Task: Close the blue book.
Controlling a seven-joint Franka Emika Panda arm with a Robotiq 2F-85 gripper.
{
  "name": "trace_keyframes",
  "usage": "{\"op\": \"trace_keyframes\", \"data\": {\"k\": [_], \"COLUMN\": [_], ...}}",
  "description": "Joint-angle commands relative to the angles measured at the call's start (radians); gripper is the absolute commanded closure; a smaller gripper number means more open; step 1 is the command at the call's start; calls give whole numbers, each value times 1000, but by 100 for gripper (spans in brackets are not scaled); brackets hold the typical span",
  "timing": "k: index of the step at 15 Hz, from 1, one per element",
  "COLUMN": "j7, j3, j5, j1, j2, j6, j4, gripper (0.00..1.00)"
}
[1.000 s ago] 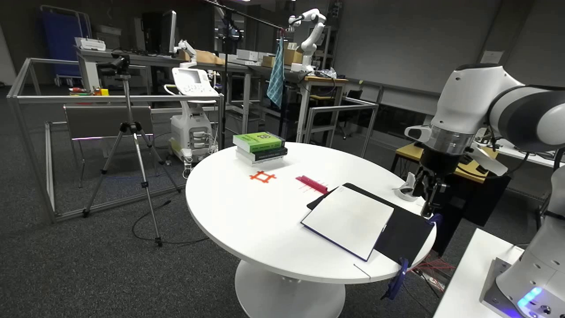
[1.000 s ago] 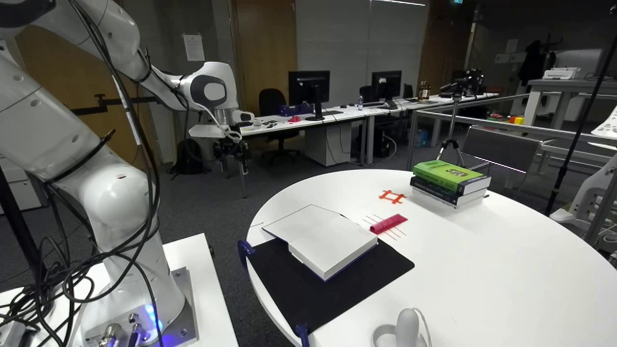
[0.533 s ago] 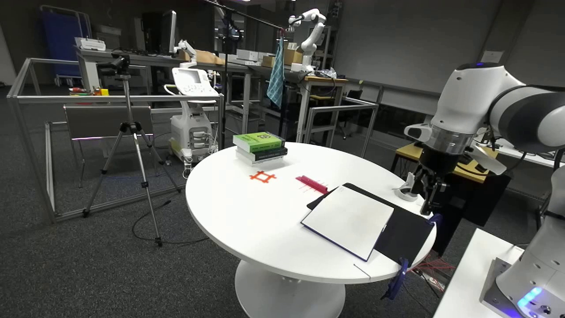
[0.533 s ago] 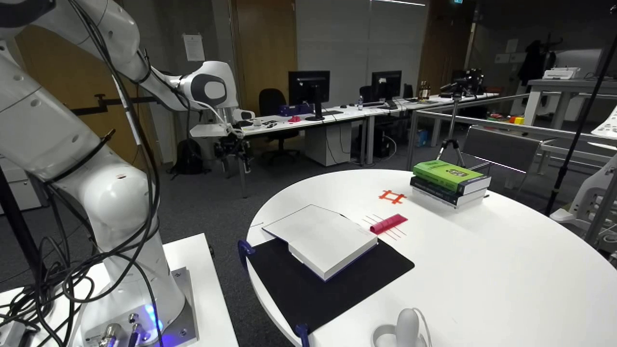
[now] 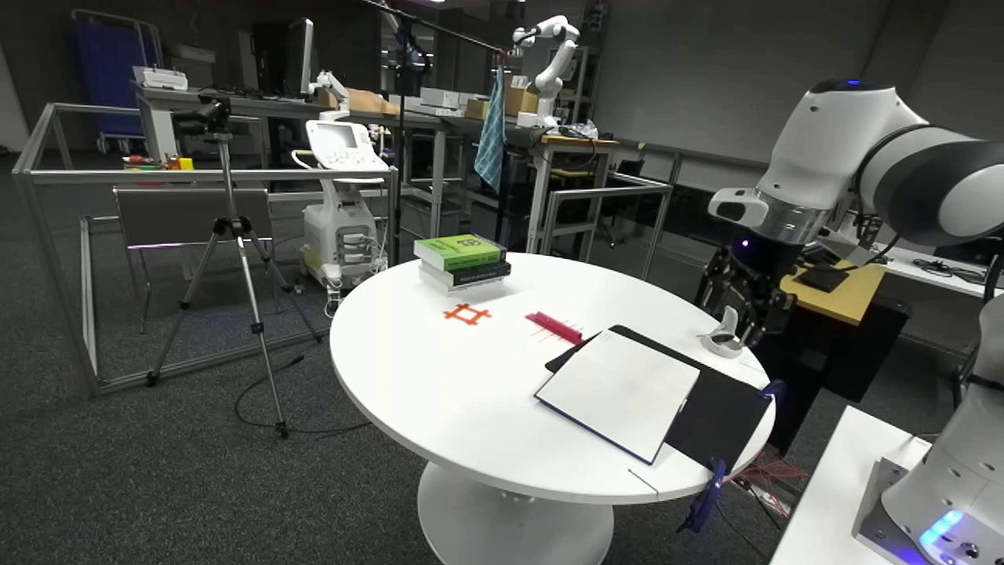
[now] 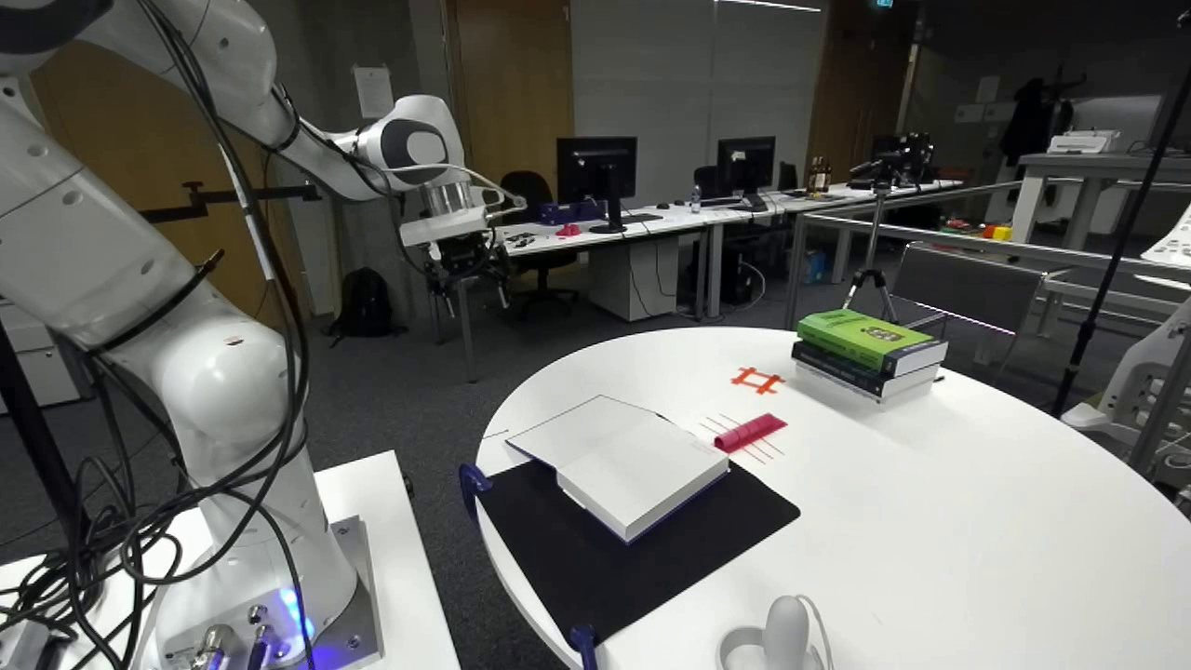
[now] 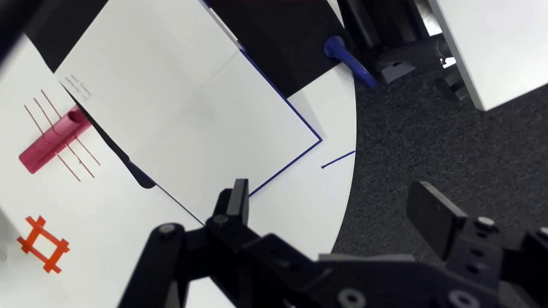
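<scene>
The blue book lies open on the round table, its blank white pages facing up, in both exterior views (image 5: 620,392) (image 6: 642,465). Only thin blue cover edges show; the cover's outer face is hidden underneath. The thick page block rests on a black mat, and the thin open cover side reaches onto the white table. The book also shows in the wrist view (image 7: 192,107). My gripper is open and empty in the wrist view (image 7: 329,184). In both exterior views the gripper (image 5: 753,318) (image 6: 477,300) hangs tilted above the table's robot-side edge, apart from the book.
The black mat (image 6: 642,577) is held by blue clamps (image 5: 706,498) (image 6: 583,642) at the table edge. A pink-red strip (image 6: 750,432) lies beside the book. An orange square frame (image 6: 757,379), stacked books with a green one on top (image 6: 865,337), and a white controller (image 6: 786,633) also lie there.
My gripper and wrist have tilted and shifted up slightly over the last half second. The book and the other things on the table have not moved.
</scene>
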Motion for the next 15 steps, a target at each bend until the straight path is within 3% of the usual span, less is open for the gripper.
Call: {"op": "trace_keyframes", "data": {"k": [1,5,8,15], "j7": [-162,-249,-237,-223], "j3": [-51,-81,-87,-84], "j5": [-78,-182,-224,-207], "j1": [3,-26,-52,-55], "j2": [49,73,97,112], "j6": [-29,22,1,-3], "j4": [45,8,4,2], "gripper": [0,0,0,0]}}
